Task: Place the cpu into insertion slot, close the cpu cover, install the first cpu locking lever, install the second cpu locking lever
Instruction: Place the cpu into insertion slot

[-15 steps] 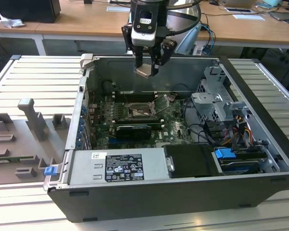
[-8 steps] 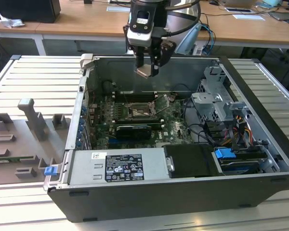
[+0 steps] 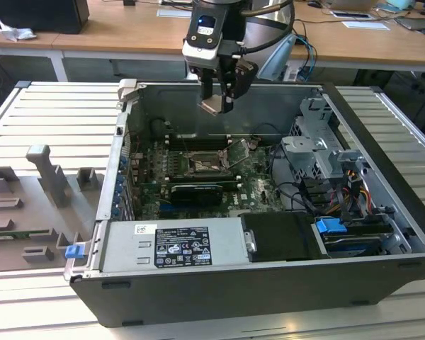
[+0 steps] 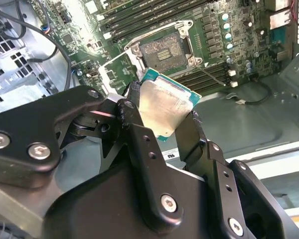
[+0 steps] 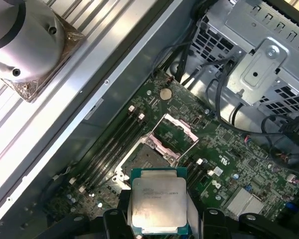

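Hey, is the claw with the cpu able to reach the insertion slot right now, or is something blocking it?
Probably yes. The claw holds the cpu above the open case, the cpu cover stands swung open, and nothing lies over the insertion slot.

My arm (image 3: 269, 32) comes in from the top of the exterior view, and the wrist (image 3: 207, 32) is turned so the gripper (image 3: 218, 105) hangs pointing down. In the second wrist view the two black fingers (image 4: 139, 137) are drawn in against opposite edges of the cpu (image 4: 165, 107), pinching it between their tips with its metal top facing the camera. In the first wrist view I see the same grip from the other side, with the chip held flat and square between the tips.
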Available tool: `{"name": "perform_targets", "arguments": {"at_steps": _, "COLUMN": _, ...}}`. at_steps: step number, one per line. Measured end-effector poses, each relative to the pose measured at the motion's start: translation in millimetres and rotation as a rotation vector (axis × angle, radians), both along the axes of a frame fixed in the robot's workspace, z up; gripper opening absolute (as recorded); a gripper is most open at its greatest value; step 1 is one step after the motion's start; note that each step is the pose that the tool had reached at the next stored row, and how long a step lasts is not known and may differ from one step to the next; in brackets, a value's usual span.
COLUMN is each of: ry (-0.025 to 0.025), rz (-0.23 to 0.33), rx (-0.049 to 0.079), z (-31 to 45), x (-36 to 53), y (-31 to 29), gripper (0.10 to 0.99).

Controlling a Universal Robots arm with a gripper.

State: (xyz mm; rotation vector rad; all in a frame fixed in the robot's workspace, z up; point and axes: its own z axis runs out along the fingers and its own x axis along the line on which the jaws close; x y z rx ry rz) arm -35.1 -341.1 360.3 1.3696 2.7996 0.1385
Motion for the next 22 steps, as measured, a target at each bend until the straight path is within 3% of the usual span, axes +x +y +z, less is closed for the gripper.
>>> {"name": "perform_targets", "arguments": {"at_steps": 10, "ry": 0.0027, "rz": -0.078, "rx": 0.0, "z": -3.4, "x": 0.0, "y": 0.0, "gripper": 0.525}}
{"name": "perform_targets", "arguments": {"at_steps": 22, "ry": 0.007, "rz": -0.263, "rx": -0.001, "z": -9.5, "x": 0.0, "y": 0.0, "gripper": 0.525}}
